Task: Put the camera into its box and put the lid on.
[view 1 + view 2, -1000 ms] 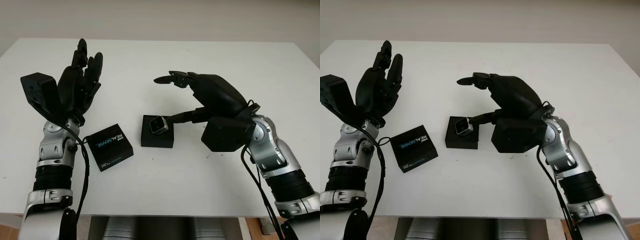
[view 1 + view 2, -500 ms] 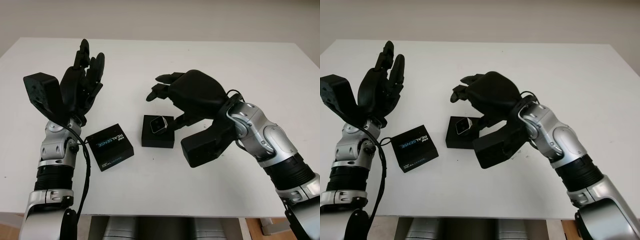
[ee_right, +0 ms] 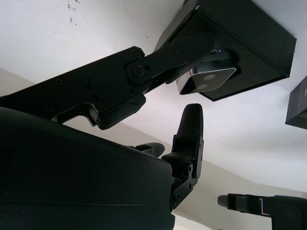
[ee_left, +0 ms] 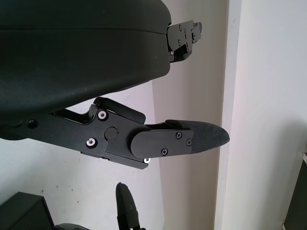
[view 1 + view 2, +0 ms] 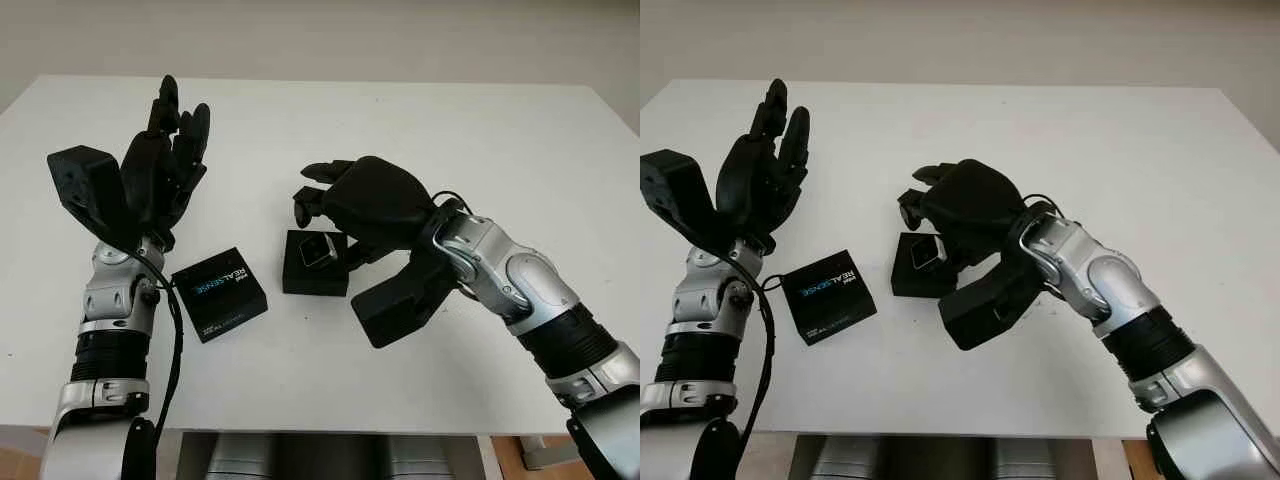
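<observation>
I am arching my right hand [image 5: 345,200] over the camera [image 5: 319,248], one finger touching it to seat it in its box [image 5: 315,277] at table centre, grip unclear; my open left hand [image 5: 160,170] is waiting at ten o'clock, above the lid [image 5: 219,293].

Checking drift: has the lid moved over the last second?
No. The lid sits at the same spot left of the box, same angle; the left hand is raised above the table, open.

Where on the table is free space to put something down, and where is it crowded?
The table is bare at the far right and along the far edge. It is crowded in the middle: lid, box with camera, right hand over it. Left hand is raised, open.
</observation>
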